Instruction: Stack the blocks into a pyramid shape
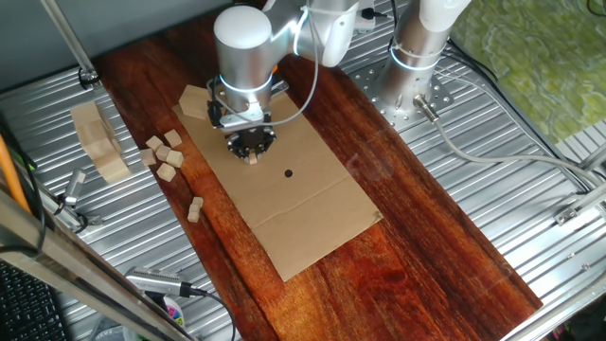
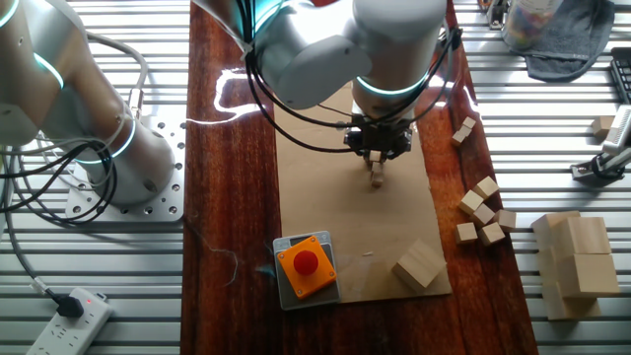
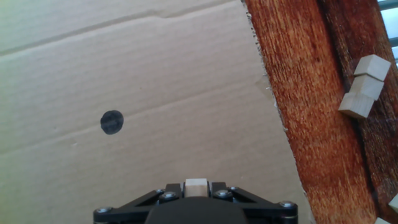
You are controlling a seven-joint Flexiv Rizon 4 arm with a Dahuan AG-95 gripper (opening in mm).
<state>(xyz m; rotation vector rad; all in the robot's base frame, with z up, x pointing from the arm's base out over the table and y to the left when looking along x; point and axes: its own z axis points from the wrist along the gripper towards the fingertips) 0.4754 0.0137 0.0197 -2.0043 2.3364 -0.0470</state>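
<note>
My gripper hangs over the upper part of the cardboard sheet, shut on one small pale wooden block. That block shows wedged between the black fingers in the hand view, and it is seen just above the cardboard in the other fixed view. Several loose blocks lie in a cluster on the dark wood left of the cardboard, with another three end to end nearer the front. The cluster sits right of the cardboard in the other fixed view.
A black dot is marked on the cardboard near the gripper. A big pale wooden slab lies at the left on the metal. A larger wooden piece and an orange push button rest at the cardboard's end.
</note>
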